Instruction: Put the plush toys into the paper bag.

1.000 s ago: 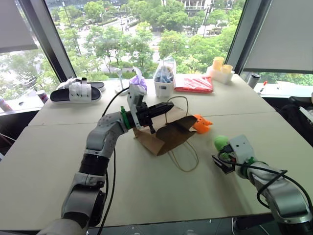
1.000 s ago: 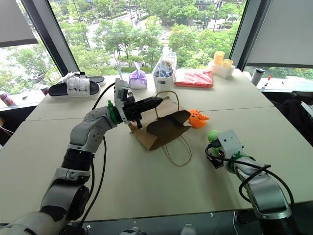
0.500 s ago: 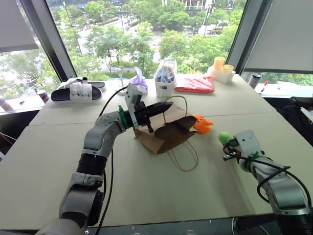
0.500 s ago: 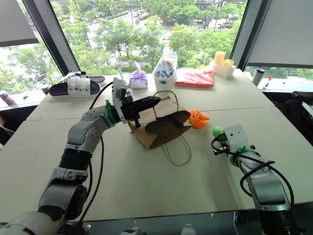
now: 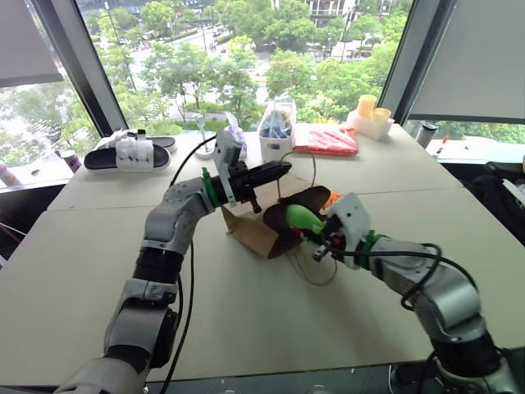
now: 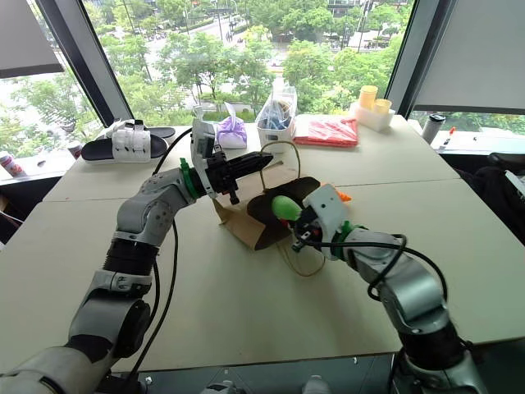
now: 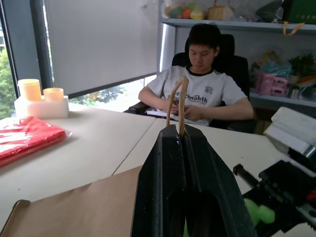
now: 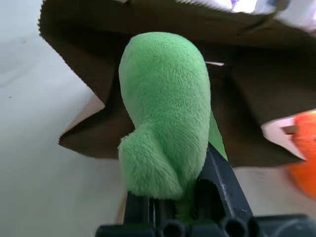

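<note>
green plush toy (image 8: 163, 108) in right gripper (image 8: 170, 207) points lengthwise into paper bag (image 8: 237, 94).

You're looking at a green plush toy (image 8: 165, 106) of short, fuzzy matt pile. The paper bag (image 5: 261, 223) is dull brown kraft paper, creased, with a twisted tan string handle (image 7: 178, 106). The left end effector (image 7: 180, 148) has smooth, slightly glossy black plastic fingers. The bench (image 5: 246, 320) is smooth matt beige.

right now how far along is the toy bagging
Nothing is bagged yet. In hand: the left pincer holds the paper bag open by its string handle, and the right pincer carries the green plush at the bag's mouth. Left: release it inside, then fetch the orange plush beside the bag.
</note>
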You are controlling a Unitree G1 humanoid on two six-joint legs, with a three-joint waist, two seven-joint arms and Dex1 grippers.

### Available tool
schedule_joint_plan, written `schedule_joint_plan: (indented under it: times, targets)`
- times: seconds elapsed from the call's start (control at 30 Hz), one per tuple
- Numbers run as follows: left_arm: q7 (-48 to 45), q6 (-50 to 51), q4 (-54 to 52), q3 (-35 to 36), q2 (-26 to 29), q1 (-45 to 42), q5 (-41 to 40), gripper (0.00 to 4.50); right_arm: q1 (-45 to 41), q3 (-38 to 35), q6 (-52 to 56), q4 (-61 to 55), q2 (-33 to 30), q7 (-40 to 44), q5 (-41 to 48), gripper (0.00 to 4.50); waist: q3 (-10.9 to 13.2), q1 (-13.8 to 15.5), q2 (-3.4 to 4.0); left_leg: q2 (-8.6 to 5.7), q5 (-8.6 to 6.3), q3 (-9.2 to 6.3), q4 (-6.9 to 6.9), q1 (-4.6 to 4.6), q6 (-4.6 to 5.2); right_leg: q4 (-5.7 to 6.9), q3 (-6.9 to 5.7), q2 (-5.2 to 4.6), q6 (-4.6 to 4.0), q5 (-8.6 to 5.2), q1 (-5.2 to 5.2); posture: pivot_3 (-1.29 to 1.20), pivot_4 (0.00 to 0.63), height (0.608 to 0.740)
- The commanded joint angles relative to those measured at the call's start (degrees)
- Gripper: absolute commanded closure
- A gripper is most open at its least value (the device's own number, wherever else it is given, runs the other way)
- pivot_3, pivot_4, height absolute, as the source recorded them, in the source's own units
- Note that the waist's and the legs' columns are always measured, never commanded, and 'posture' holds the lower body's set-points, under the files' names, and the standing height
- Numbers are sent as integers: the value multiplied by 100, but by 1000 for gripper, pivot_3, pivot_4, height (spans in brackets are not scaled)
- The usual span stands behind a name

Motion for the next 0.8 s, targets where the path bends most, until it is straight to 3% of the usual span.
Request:
schedule_joint_plan:
  times: [0.03,0.43,0.57,0.73,0.8]
  targets:
    - [-53,180,-385,61,47,-98,-233,4500,-490,300,-510,515,233,-16,-303,4459,0,-8,0,0,3,-1,0,0,-6,1,0,1,0,0,-1,0,150,740]
    - [161,1077,-1187,75,30,81,-782,4500,-1555,782,-1686,2621,1098,214,-888,4459,0,-25,0,0,18,-1,-7,-1,-32,1,0,1,-1,0,-7,0,150,740]
    - [253,1136,-1235,102,34,89,-840,4500,-1654,724,-1886,2835,1234,238,-971,2786,0,-26,0,0,19,-1,-7,-1,-33,1,0,1,-1,0,-8,0,150,740]
    - [219,968,-1142,30,108,143,-686,4500,-1587,750,-1737,2429,1051,336,-1103,236,0,-25,0,0,19,-1,-8,-1,-33,1,0,1,-1,0,-8,0,150,740]
    - [169,751,-998,-60,194,235,-462,4500,-1473,807,-1508,1772,725,504,-1163,57,0,-21,1,0,19,0,-8,-2,-34,1,1,0,-1,0,-11,0,150,740]
